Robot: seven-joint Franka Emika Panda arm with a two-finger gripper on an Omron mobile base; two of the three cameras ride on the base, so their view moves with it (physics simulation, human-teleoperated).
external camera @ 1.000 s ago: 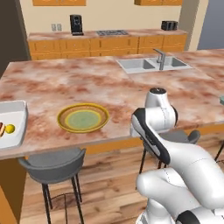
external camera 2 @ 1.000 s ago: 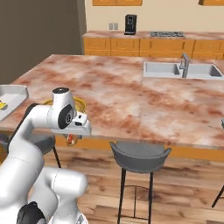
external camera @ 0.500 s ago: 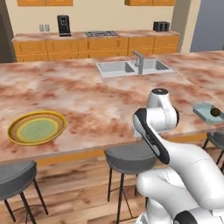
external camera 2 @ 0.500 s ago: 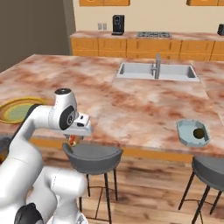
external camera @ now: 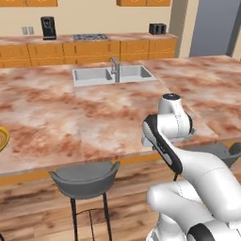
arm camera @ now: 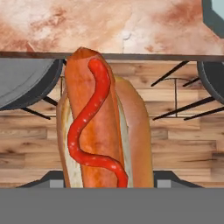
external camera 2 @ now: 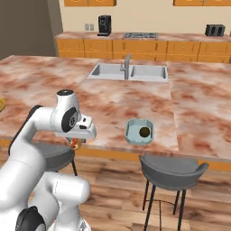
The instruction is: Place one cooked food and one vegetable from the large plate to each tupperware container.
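Marble-patterned island counter [external camera 2: 135, 99] ran across the kitchen, w/ a double sink [external camera 2: 128, 72] and faucet set into it and orange cabinets [external camera: 94, 49] along the back wall carrying a coffee machine [external camera 2: 104, 25], a cooktop and a toaster. Grey stools [external camera 2: 171, 169] stood on the wood floor at the near edge. At the far left edge of the left base view a sliver of the large plate [external camera: 2, 139] (yellow rim) sat on the counter. In the right base view a small pale blue-grey octagonal dish [external camera 2: 140, 131] sat near the counter's front edge, right of the arm, w/ a dark round item [external camera 2: 144, 131] inside. The gripper [external camera 2: 75, 143] hung just off the counter's front edge, over the stools, well apart from the plate and the dish. Its fingers were clamped on a hot dog [arm camera: 103, 131]: bun, sausage, squiggle of red sauce, pointing lengthwise away from the hand cam. A corner of the dish showed at that view's top right.
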